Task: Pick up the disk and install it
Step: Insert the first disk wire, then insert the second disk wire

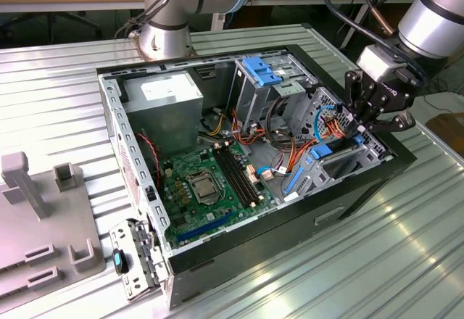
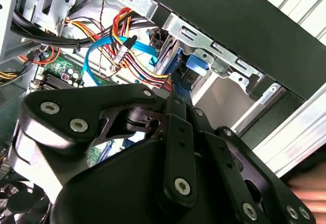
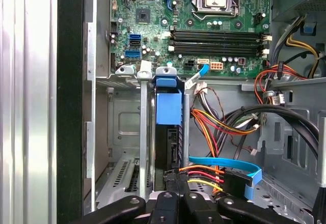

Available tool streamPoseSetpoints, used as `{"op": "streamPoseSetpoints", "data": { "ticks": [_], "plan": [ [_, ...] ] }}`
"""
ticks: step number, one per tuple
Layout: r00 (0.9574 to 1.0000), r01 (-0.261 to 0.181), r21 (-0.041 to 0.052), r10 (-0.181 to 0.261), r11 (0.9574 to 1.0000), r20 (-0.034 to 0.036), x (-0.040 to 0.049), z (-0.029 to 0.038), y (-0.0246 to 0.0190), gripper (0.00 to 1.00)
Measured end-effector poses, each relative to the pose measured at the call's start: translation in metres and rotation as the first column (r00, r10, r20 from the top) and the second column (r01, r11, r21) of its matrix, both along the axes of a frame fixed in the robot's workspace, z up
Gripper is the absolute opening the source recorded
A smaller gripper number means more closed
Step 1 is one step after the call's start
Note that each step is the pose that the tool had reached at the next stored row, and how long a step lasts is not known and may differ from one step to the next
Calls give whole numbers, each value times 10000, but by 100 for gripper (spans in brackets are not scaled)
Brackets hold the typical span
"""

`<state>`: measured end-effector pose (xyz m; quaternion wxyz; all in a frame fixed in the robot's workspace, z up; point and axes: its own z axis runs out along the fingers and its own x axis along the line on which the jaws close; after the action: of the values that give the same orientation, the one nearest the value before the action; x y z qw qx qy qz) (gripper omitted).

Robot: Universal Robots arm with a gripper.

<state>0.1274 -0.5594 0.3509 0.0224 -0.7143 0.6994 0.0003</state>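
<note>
Gripper [image 1: 377,119] clenched on the disk's [image 3: 168,132] edge, directly above it. The disk stands on edge in the bay [image 3: 119,132] at the case's [image 1: 348,196] right end in the exterior view.

Little lettering can be read anywhere. The pale label on the power supply [image 1: 165,87] in the exterior view carries print too small to make out. There are white markings on the side of the tool [image 1: 378,119] in that view, and they read ROBOTIQ. On the green motherboard [image 3: 204,25] in the first wrist view, the fine white markings and chip tops are illegible.
</note>
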Motion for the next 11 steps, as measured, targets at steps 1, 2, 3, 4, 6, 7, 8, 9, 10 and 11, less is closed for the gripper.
{"op": "streamPoseSetpoints", "data": {
  "ticks": [1, 2, 3, 4, 6, 7, 8, 9, 10, 11],
  "plan": [
    [10000, 0, 0, 0, 10000, 0, 0, 1, 0, 11],
    [10000, 0, 0, 0, 10000, 0, 0, 1, 0, 11],
    [10000, 0, -1, 0, 10000, 0, 0, 2, 0, 11],
    [10000, 0, -1, 0, 10000, 0, 0, 3, 0, 11],
    [10000, 0, -1, 0, 10000, 0, 0, 4, 0, 11],
    [10000, 0, -1, 0, 10000, 0, 0, 4, 0, 11],
    [10000, 0, -1, 0, 10000, 0, 0, 5, 0, 11],
    [10000, 0, -1, 0, 10000, 0, 0, 6, 0, 11],
    [10000, 0, 0, 0, 10000, 0, 0, 6, 0, 11],
    [10000, 0, 0, 0, 10000, 0, 0, 7, 0, 11]
  ]
}}
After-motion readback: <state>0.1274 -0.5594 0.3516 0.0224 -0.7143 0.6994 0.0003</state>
